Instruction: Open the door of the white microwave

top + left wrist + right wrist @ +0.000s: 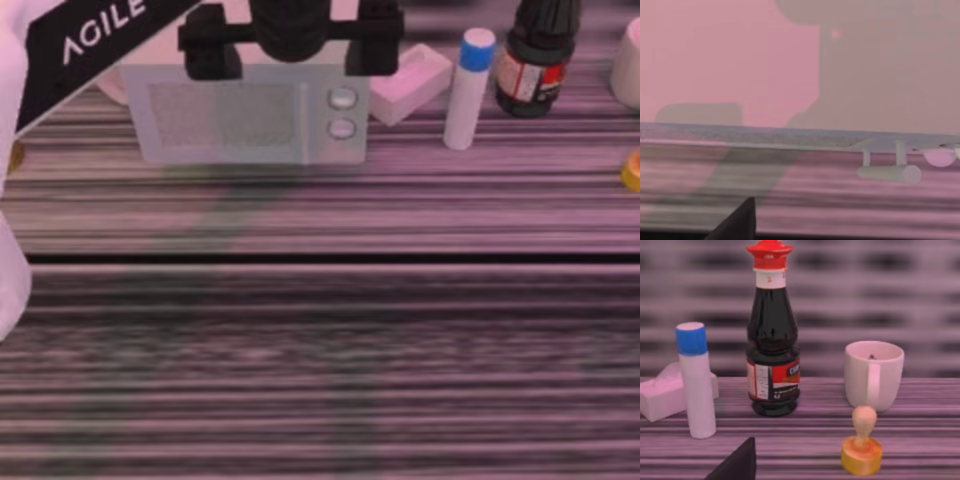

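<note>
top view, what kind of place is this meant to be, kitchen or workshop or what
Most likely a rendered tabletop made up as a kitchen counter. A white microwave with its door shut stands on a striped wooden table, beside a dark sauce bottle and a white mug. The left gripper hangs over the microwave.

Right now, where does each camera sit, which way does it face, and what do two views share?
Top view: above the table, looking down on the boxy white microwave; the left gripper open above it.
Left wrist view: close by the microwave's white bar handle; one dark fingertip shows.
Right wrist view: faces the dark red-capped sauce bottle, also in the top view; one dark fingertip shows.
</note>
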